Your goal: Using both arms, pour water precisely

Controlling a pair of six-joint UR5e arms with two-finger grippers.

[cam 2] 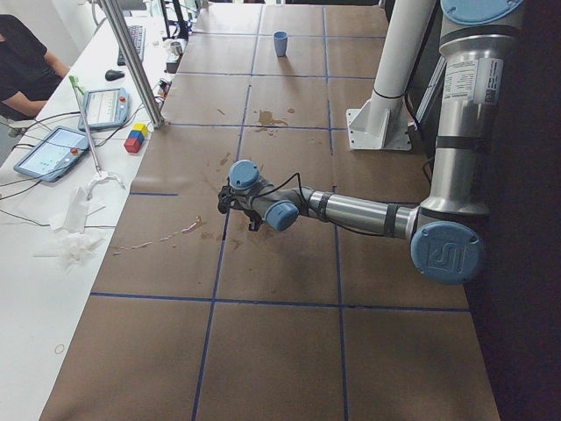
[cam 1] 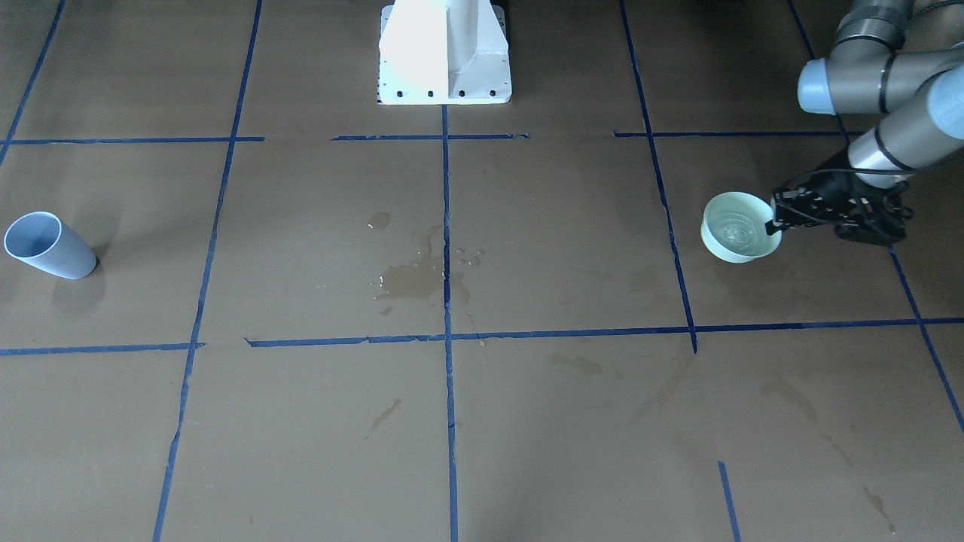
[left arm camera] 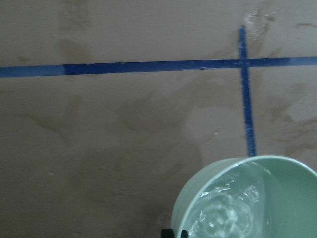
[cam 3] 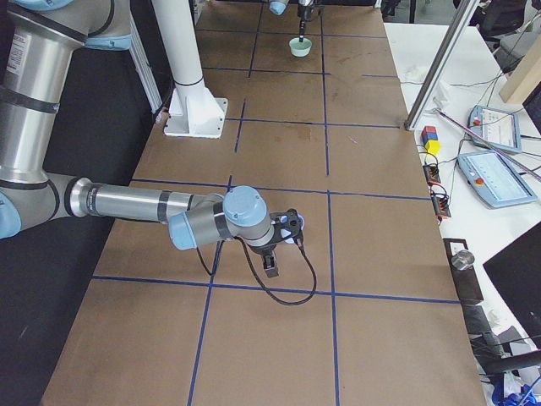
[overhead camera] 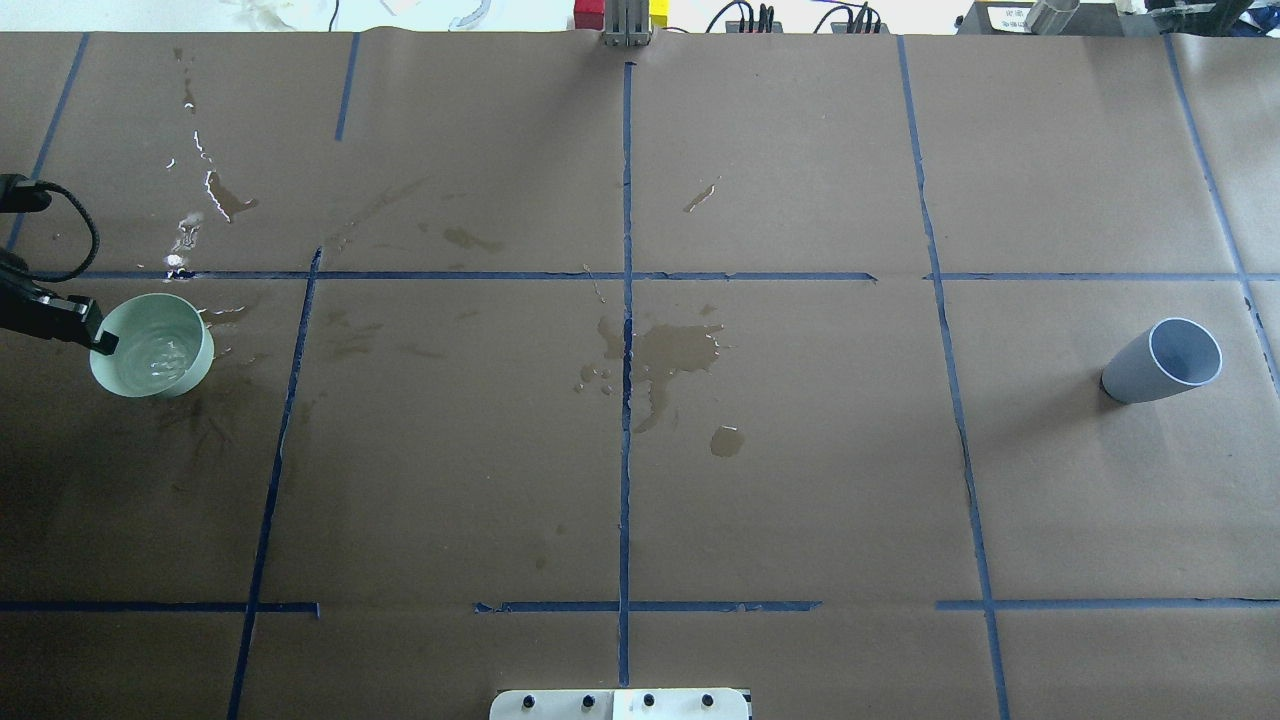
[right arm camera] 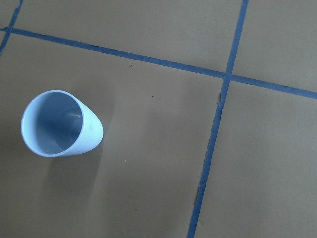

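Note:
A pale green bowl (overhead camera: 155, 345) holds the water (overhead camera: 155, 362), which glints inside it. My left gripper (overhead camera: 98, 338) is shut on the bowl's rim at the table's left side. In the front view the gripper (cam 1: 776, 220) pinches the bowl (cam 1: 738, 226) from the side. The left wrist view shows the bowl (left arm camera: 247, 198) and rippling water (left arm camera: 223, 218). A blue cup (overhead camera: 1165, 360) stands alone at the far right, and it also shows in the right wrist view (right arm camera: 59, 124). My right gripper (cam 3: 270, 253) shows only in the right side view, so I cannot tell its state.
A wet puddle (overhead camera: 675, 350) lies at the table's middle on the brown paper, with more splashes (overhead camera: 205, 190) beyond the bowl. Blue tape lines (overhead camera: 627, 300) grid the table. The white pedestal (cam 1: 444, 53) stands at the robot's edge. Tablets and blocks (cam 2: 133, 140) lie on the side bench.

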